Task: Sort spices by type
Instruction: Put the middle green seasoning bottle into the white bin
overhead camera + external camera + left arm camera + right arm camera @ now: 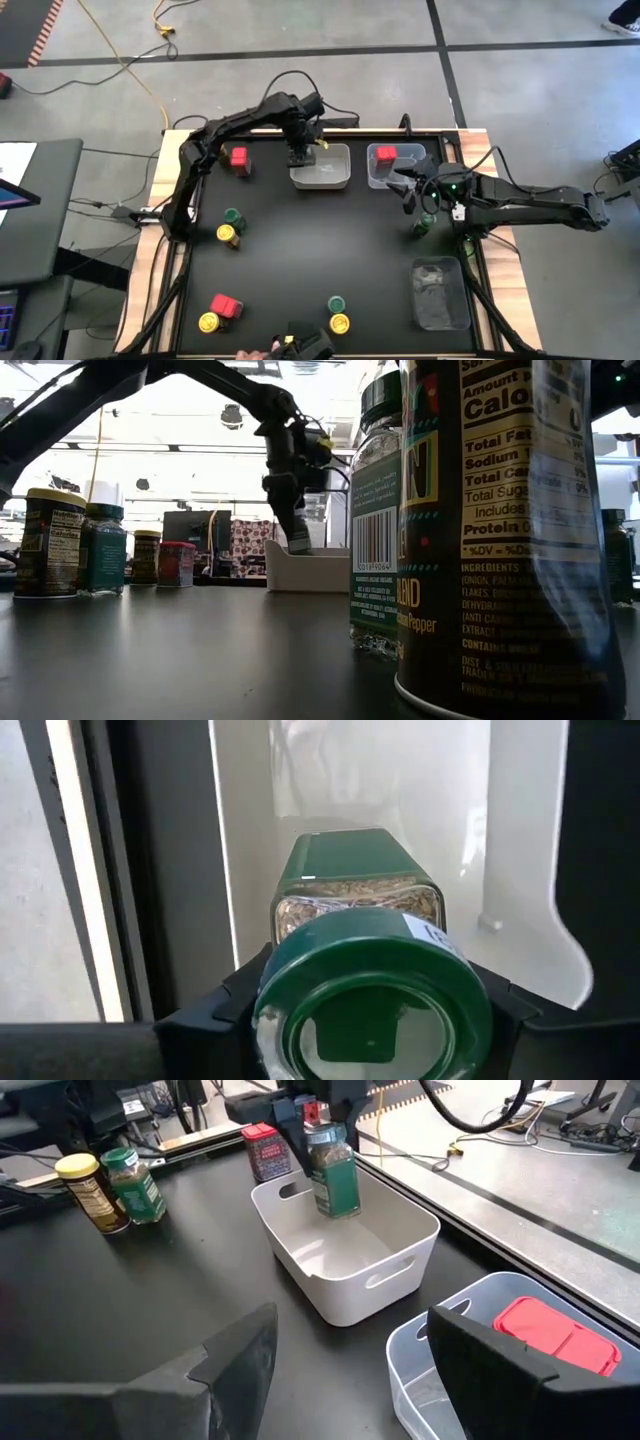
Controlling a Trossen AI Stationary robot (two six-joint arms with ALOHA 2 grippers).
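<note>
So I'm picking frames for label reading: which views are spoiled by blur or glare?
Low view: the nearest spice jar is too close, partly blurred, and the background windows blow out. Left wrist view: the green-lidded jar fills the frame, soft. Right wrist view: its own fingers are blurred; the white bin is sharp.

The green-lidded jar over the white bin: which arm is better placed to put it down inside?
Left. The left gripper holds the green-lidded jar over the white bin; the right gripper is open beside the clear bin.

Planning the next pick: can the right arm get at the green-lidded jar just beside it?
Probably yes. The right gripper is open and empty, and the green-lidded jar stands close by on bare table, nothing crowding it.
</note>
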